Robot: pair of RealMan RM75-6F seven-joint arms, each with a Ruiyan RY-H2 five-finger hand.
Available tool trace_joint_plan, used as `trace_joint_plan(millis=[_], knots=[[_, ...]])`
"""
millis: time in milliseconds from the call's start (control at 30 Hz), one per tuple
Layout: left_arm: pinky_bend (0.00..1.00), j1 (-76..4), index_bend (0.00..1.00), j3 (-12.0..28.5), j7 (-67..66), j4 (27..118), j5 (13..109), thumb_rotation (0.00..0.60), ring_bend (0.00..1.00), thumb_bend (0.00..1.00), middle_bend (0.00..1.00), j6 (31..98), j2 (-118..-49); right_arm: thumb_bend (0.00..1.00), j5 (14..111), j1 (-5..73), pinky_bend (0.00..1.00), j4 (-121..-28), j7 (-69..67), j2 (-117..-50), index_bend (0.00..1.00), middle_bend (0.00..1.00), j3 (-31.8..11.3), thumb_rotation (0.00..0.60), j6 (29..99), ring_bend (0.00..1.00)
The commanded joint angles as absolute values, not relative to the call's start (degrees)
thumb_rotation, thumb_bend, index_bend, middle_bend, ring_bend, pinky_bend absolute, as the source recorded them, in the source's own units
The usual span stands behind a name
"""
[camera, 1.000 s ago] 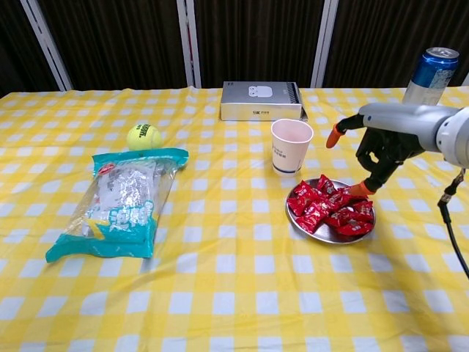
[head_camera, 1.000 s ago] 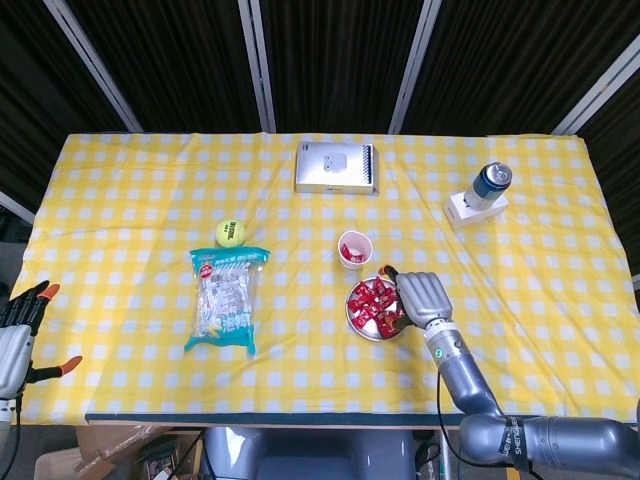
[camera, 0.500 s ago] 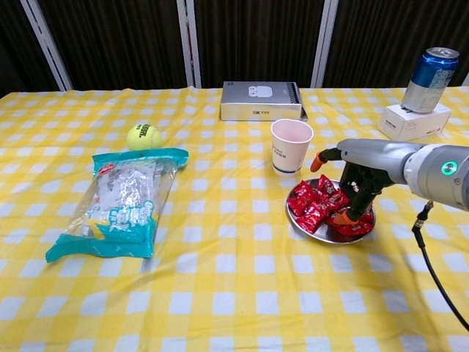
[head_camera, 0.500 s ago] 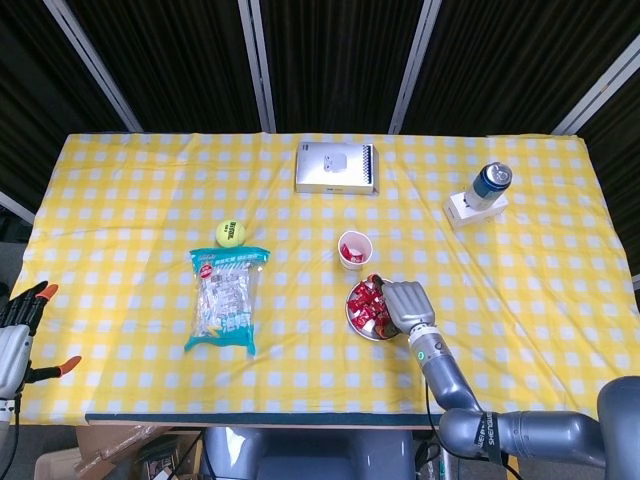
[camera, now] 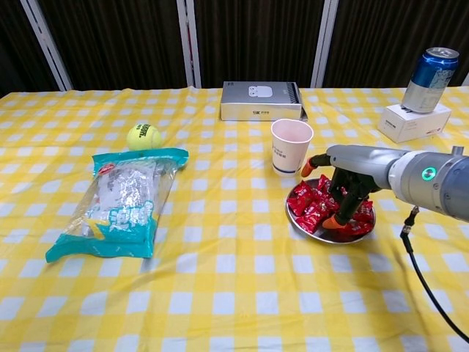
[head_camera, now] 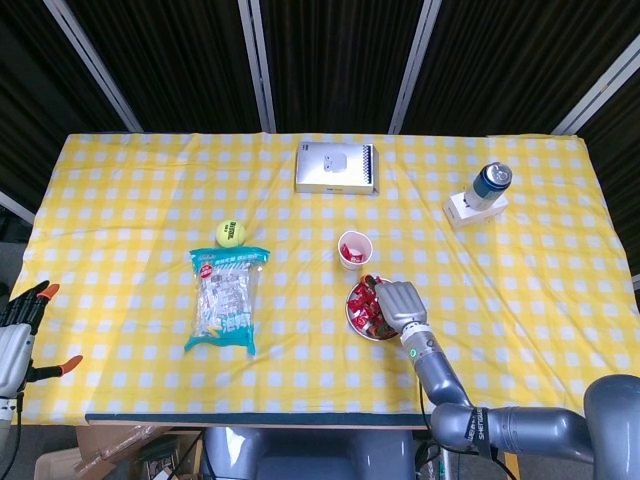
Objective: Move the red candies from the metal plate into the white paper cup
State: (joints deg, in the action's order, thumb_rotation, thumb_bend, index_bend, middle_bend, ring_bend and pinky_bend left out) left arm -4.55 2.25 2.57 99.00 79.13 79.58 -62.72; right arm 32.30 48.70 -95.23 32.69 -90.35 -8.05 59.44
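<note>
Red candies [camera: 316, 206] piled in the metal plate [camera: 327, 235], mid-desk, right of centre. My right hand [camera: 344, 185] sits directly over the pile, fingers curled down into the candies, tips among the wrappers — can't tell if one is actually pinched yet. White paper cup [camera: 291, 146] stands upright just beyond the plate, up and slightly left of my hand, close but not touching the plate; some red already shows inside from the head view. So the carry is short: lift, go forward-left, over the rim. Room is open around the cup — the ball [camera: 143, 136] and snack bag [camera: 124, 202] lie well off left. My left hand [head_camera: 18, 330] is far away at the desk edge, fingers spread, holding nothing.
</note>
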Motion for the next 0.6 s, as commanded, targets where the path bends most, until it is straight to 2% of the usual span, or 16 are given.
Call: trace_joint_plan(millis=[33, 233, 433, 600], knots=[[0.00, -4.55, 0.00, 2.28, 2.60, 98.98, 79.08, 0.600, 0.00, 0.00, 0.00, 79.57, -62.72, 0.27, 32.43, 48.74, 1.00, -94.54, 32.51, -90.83, 0.22, 0.78, -8.09, 0.600, 59.05, 0.83], [0.00, -4.58, 0.00, 2.31, 2.62, 98.88, 78.93, 0.600, 0.00, 0.00, 0.00, 79.48, -62.76, 0.27, 32.55, 48.46, 1.00, -92.74, 31.73, -91.81, 0.28, 0.78, -7.95, 0.600, 58.15, 0.83], [0.00, -4.62, 0.00, 2.36, 2.37, 99.08, 78.67, 0.600, 0.00, 0.00, 0.00, 79.38, -62.73, 0.27, 32.94, 48.04, 1.00, -90.80, 30.47, -92.86, 0.41, 0.78, -8.08, 0.600, 57.31, 0.83], [0.00, -4.65, 0.00, 2.37, 2.37, 99.17, 78.64, 0.600, 0.00, 0.00, 0.00, 79.34, -62.70, 0.39, 33.99, 47.57, 1.00, -89.37, 29.06, -93.69, 0.54, 0.78, -8.32, 0.600, 56.83, 0.83]])
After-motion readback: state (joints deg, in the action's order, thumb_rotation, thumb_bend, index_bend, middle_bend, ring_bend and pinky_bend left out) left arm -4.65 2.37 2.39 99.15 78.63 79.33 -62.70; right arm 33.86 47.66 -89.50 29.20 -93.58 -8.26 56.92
